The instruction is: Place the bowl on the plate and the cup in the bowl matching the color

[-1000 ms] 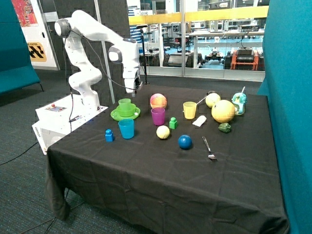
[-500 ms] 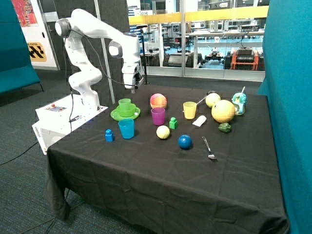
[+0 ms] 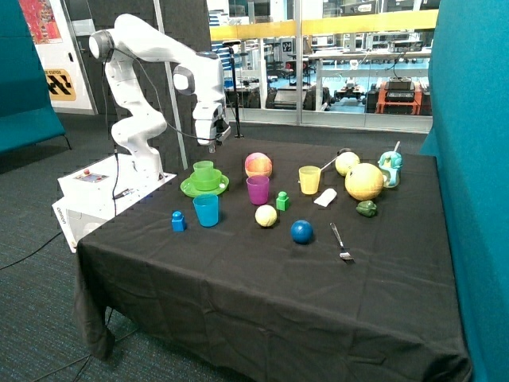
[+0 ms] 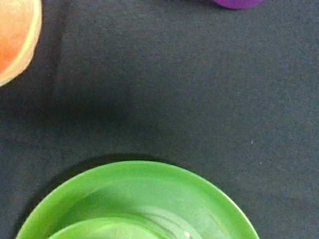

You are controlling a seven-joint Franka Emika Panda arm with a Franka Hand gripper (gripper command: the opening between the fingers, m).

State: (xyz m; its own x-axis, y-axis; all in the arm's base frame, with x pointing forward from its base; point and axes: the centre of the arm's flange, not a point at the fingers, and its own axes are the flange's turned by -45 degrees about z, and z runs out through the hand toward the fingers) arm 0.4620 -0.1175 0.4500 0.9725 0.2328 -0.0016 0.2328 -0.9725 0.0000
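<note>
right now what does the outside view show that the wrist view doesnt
Only the outside view shows the arm with its gripper raised above the stack, the cup standing in the bowl, and the blue cup, yellow cup, balls and fork. Only the wrist view shows the bare black cloth close up beside the plate. Both show the plate, the purple cup and the orange-pink ball.

From my remote console, I count four cups, green [image 3: 203, 169], blue [image 3: 206, 210], purple [image 3: 258, 190], yellow [image 3: 309, 180], one bowl [image 3: 205, 182], one plate [image 3: 191, 189], two toy blocks, blue [image 3: 178, 221], green [image 3: 282, 200], one fork [image 3: 340, 242], one blue ball [image 3: 301, 231].
</note>
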